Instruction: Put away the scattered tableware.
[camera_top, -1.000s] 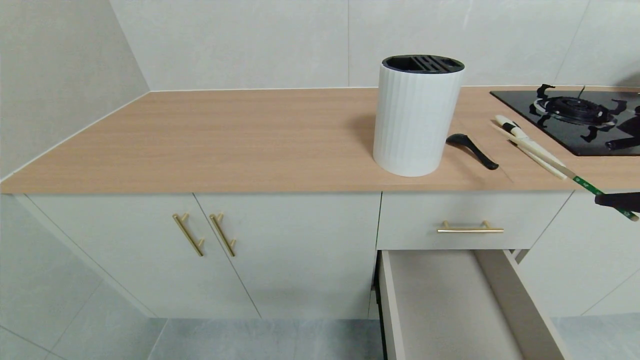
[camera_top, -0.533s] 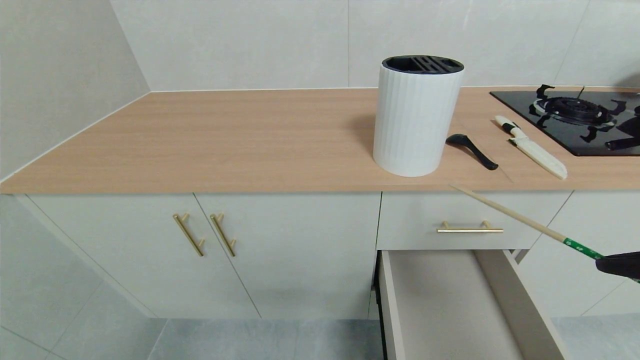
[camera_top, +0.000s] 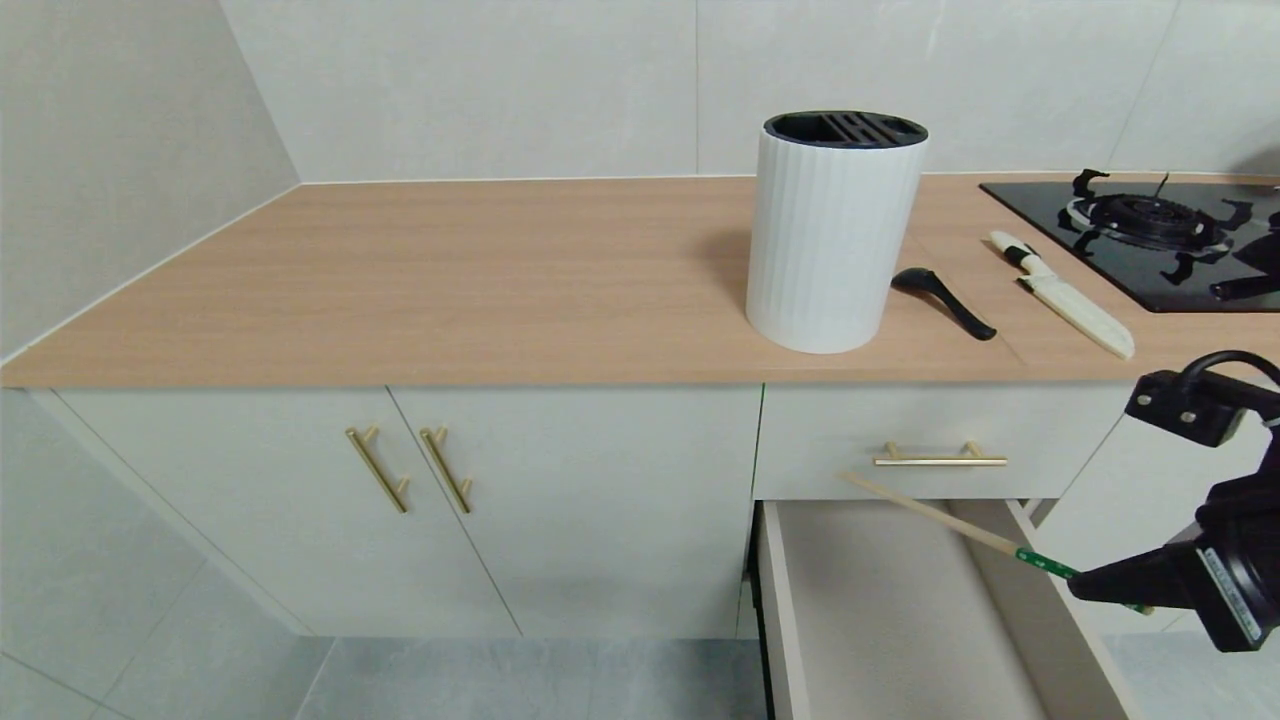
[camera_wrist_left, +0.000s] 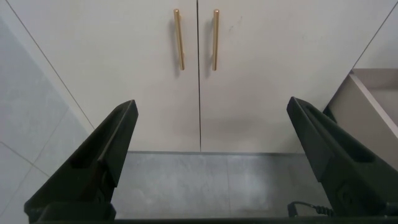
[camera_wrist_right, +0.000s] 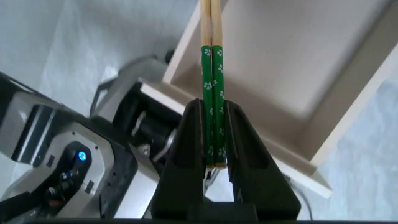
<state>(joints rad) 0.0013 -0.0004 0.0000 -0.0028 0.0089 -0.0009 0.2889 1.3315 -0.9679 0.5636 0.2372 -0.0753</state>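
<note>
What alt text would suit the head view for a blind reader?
The right gripper holds chopsticks over an open drawer, below a wooden counter bearing a white holder, a black spoon and a knife, beside a gas stove.

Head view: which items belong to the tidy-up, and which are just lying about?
Job: chopsticks, right gripper holding them, open drawer, black spoon, knife, white utensil holder.
Just there: gas hob, cabinet doors, countertop.

The light wooden countertop (camera_top: 450, 280) carries a white ribbed cylindrical holder with a black slotted top (camera_top: 830, 240), standing upright. Just beside it on the right lies a black plastic spoon (camera_top: 943, 301), then a white knife with a black band (camera_top: 1062, 293), near the black glass gas hob (camera_top: 1150, 240) at the countertop's right end.
</note>
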